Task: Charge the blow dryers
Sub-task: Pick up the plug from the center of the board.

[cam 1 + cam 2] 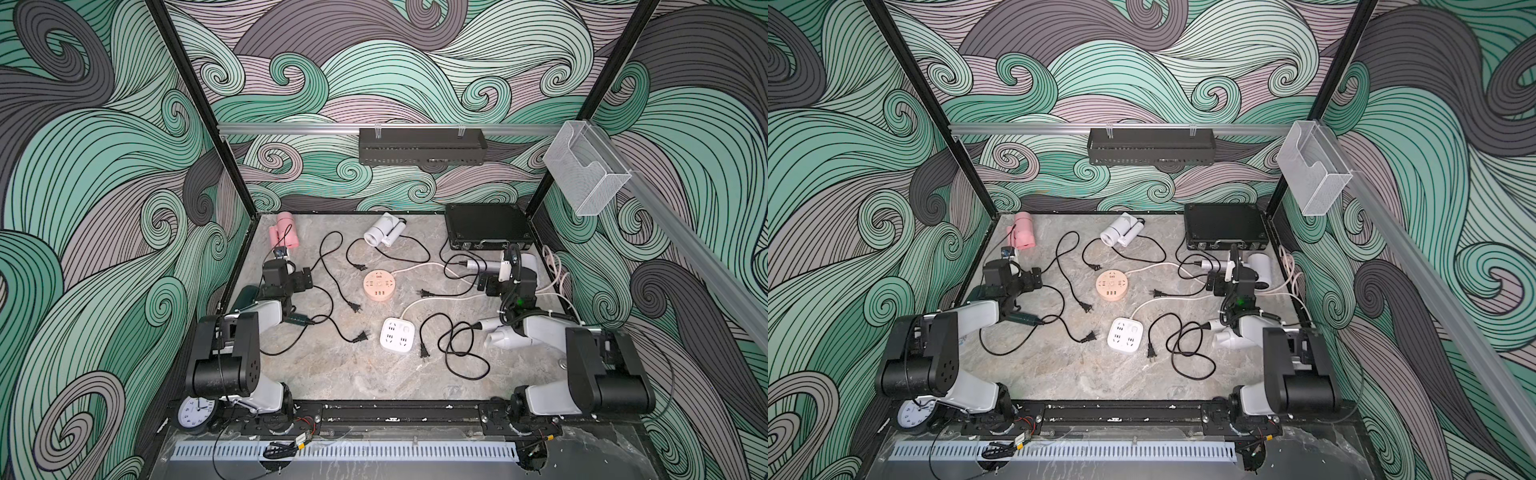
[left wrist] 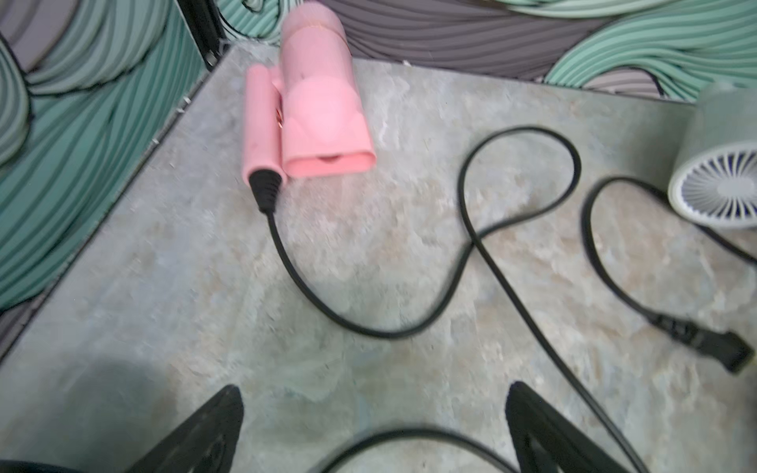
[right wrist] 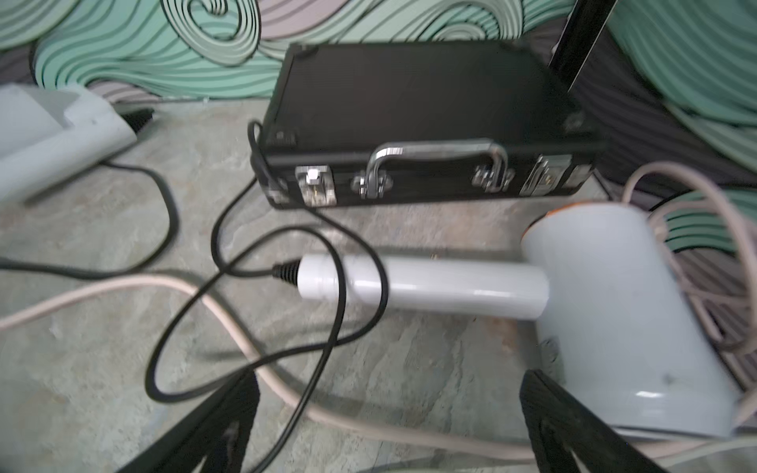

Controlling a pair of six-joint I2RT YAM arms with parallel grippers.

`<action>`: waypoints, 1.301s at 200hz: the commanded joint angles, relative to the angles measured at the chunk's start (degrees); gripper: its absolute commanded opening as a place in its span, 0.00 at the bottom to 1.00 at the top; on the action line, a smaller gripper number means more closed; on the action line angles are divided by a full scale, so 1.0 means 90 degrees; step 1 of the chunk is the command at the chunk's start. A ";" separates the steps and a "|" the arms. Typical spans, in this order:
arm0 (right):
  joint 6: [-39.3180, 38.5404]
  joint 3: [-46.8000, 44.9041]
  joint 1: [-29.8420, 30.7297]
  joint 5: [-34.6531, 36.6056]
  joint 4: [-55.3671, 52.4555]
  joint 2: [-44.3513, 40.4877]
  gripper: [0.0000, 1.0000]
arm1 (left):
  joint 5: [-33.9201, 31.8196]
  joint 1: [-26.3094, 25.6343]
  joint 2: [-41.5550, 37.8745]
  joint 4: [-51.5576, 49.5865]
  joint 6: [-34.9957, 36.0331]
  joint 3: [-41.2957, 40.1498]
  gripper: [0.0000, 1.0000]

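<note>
Across the stone-look table (image 1: pixel 332 374) the five blow dryers (image 1: pixel 1122 232) are lying scattered: the pink dryer (image 1: pixel 284 230) is sitting in the far left corner, the folded white dryer (image 1: pixel 384 233) is lying at the back middle, the dark green dryer (image 1: pixel 249 295) is peeking out from under the left arm (image 1: pixel 266 311), the white dryer by the case (image 3: pixel 606 295) is lying on its side just in front of the black case (image 1: pixel 486 226), and the front white dryer (image 1: pixel 505 337) is poking out from under the right arm (image 1: pixel 544 328). Their black cords (image 2: pixel 381 333) are snaking all over (proper spaghetti), and the plugs (image 1: pixel 354 306) are lying loose on the table around the round peach hub (image 1: pixel 378 285) and the square white hub (image 1: pixel 395 335), both sitting mid-table. The left fingers (image 2: pixel 205 434) are hanging spread wide, gripping nothing, facing the pink dryer with a cord running beneath them. The right fingers (image 3: pixel 573 430) are gaping just as wide, also empty, hovering right beside the white dryer by the case.
</note>
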 commanded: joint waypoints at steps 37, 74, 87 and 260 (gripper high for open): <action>0.1622 0.2288 -0.0159 0.0071 -0.3916 -0.0610 0.99 | -0.0565 -0.0033 -0.0942 -0.3536 -0.1200 0.1685 0.98; 0.1088 0.3067 0.0325 -0.0475 -0.4621 -0.0246 0.97 | -0.0527 -0.0223 -0.1227 -0.5722 -0.1775 0.2727 0.86; 0.0929 0.3595 0.0695 -0.0416 -0.5147 0.0051 0.94 | -0.0223 -0.0282 -0.1226 -0.6444 -0.2016 0.3080 0.81; -0.0122 1.3667 0.4080 -0.1392 -1.0167 0.7269 0.65 | 0.1104 -0.0595 -0.1537 -0.8136 -0.1363 0.3224 0.68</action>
